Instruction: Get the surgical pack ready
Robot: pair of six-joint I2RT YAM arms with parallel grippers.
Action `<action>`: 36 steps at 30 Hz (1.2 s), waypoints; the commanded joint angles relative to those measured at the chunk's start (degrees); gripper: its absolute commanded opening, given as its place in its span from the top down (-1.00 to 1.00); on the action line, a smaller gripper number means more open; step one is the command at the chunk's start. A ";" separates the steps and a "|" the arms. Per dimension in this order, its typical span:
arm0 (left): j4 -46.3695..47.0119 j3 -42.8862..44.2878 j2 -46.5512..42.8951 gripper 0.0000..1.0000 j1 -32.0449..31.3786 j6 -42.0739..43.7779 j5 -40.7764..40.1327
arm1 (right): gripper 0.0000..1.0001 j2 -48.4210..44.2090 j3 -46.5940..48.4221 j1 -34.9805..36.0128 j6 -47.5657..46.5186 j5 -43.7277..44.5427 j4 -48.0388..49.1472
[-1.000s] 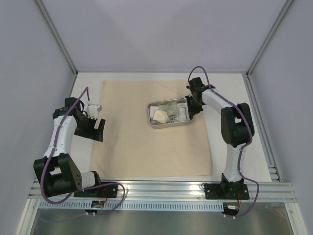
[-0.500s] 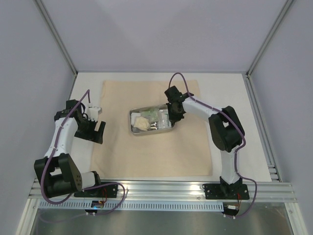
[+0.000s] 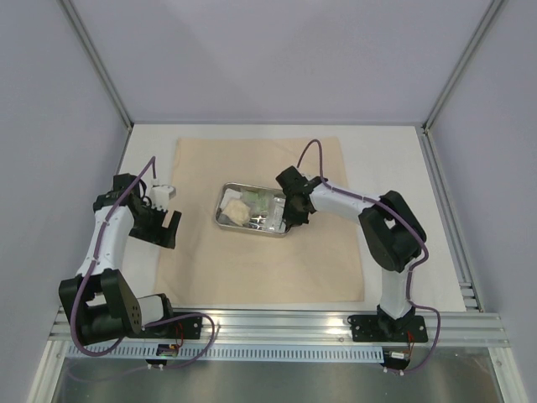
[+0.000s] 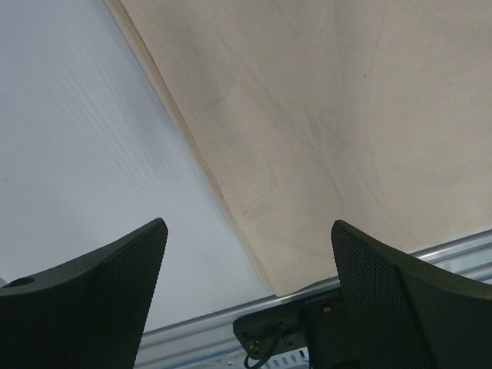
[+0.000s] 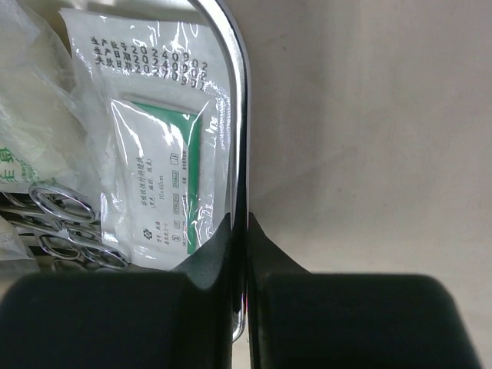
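Observation:
A shiny steel tray (image 3: 220,220) sits on the tan cloth sheet (image 3: 252,260), left of the sheet's middle. It holds white packets (image 3: 267,201), a pale gauze wad (image 3: 237,210) and steel scissor-handled clamps (image 3: 258,222). My right gripper (image 3: 292,213) is shut on the tray's right rim (image 5: 240,115); one finger is inside the tray, one outside. The right wrist view shows a green-printed white packet (image 5: 157,165) and clamp handles (image 5: 65,223). My left gripper (image 3: 159,225) is open and empty, low over the sheet's left edge (image 4: 207,169).
White table surface (image 3: 394,159) surrounds the sheet. An aluminium rail (image 3: 277,323) runs along the near edge. Grey walls and frame posts enclose the back and sides. The left wrist view shows the rail and a black arm base (image 4: 292,330) beyond the sheet's corner.
My right gripper has dragged the tray leftward across the sheet, from the right part toward the middle-left. The left arm has barely moved.

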 commanded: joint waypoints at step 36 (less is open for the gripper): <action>-0.47 0.01 -5.67 -0.93 -0.30 0.94 1.31 | -0.12 -2.00 3.80 16.45 45.00 1.31 -13.62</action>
